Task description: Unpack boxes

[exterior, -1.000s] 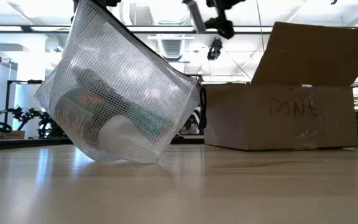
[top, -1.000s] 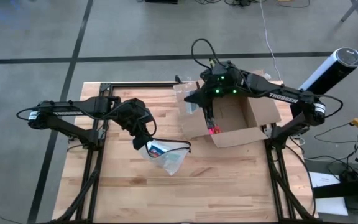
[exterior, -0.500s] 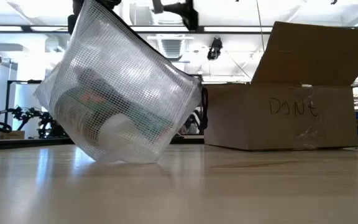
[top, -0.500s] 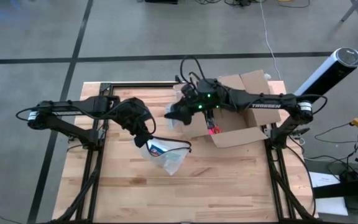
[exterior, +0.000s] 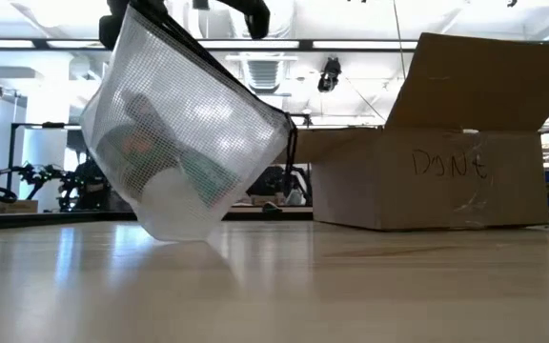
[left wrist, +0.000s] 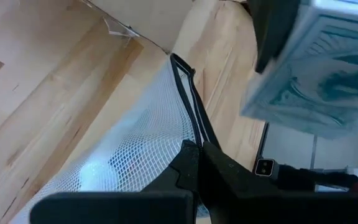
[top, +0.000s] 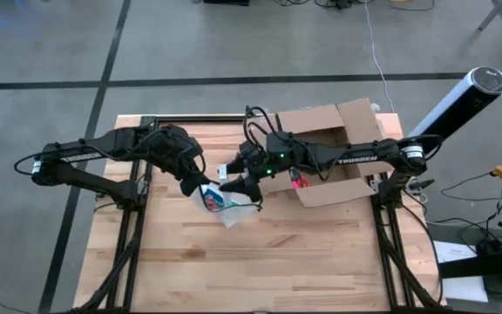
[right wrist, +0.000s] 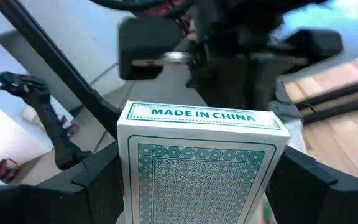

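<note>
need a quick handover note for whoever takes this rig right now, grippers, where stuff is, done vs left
Left gripper: shut on the black-zipped rim of the translucent mesh zip pouch, held tilted, its bottom just above the wooden table.
Right gripper: closed on a teal-patterned card pack, beside the pouch.
Brown corrugated cardboard box: open, flaps up, a small red item inside.
Done: card pack out of box.
Left: pack into pouch, probably; box not yet emptied.

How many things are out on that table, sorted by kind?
Cardboard box: 1
Mesh pouch: 1
Card pack: 1
Small red item in the box: 1
Total: 4
</note>
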